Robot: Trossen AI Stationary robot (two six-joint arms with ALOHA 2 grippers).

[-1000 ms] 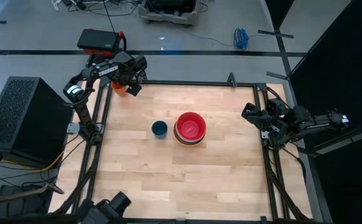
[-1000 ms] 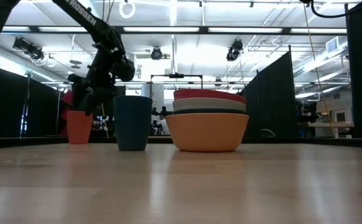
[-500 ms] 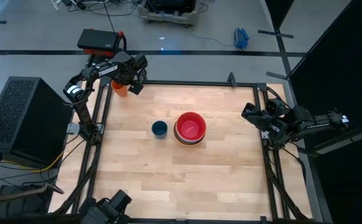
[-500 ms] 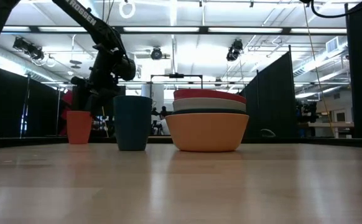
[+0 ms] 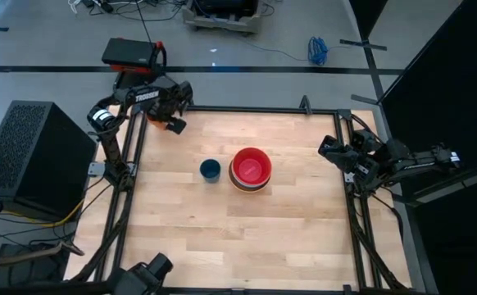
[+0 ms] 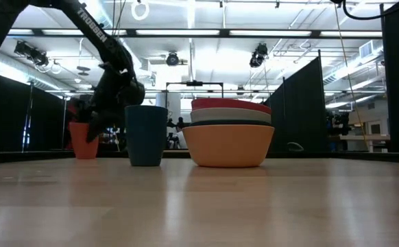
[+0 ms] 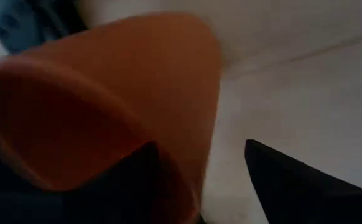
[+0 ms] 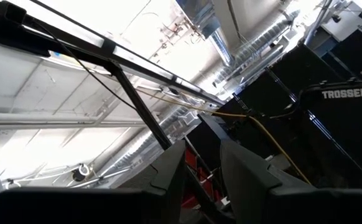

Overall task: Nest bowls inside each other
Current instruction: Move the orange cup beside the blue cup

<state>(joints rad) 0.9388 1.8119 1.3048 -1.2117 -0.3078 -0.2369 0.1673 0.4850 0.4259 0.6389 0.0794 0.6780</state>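
The bowls stand nested in one stack [image 5: 251, 170] at the table's middle. In the low view the stack [image 6: 228, 134] has the orange bowl at the bottom, then dark teal and white, with red on top. A dark blue cup [image 5: 210, 170] stands just left of it. At the far left corner my left gripper [image 5: 168, 117] is down over a small orange cup [image 6: 83, 140], its fingers astride the cup's wall. My right gripper [image 5: 330, 149] waits at the table's right edge, pointing up, open on nothing. My left gripper comes from above, slanting down, with one finger [image 7: 131, 180] inside the orange cup. The other finger [image 7: 293, 186] is outside. The cup's wall [image 7: 190, 143] stands between them, with a gap on the outer side. The cup stands on the table, leaning slightly.
The dark frame rail [image 5: 247, 109] runs along the far edge, close behind the orange cup. Bare wood [image 5: 238, 238] spreads over the near half of the table. The right wrist view shows ceiling, a dark frame rail, black partitions and part of an arm past the gripper [image 8: 203, 149].
My left gripper has come down at the far left corner, over the orange cup. The cup has tipped a little toward the table's left edge while its base stays on the table.
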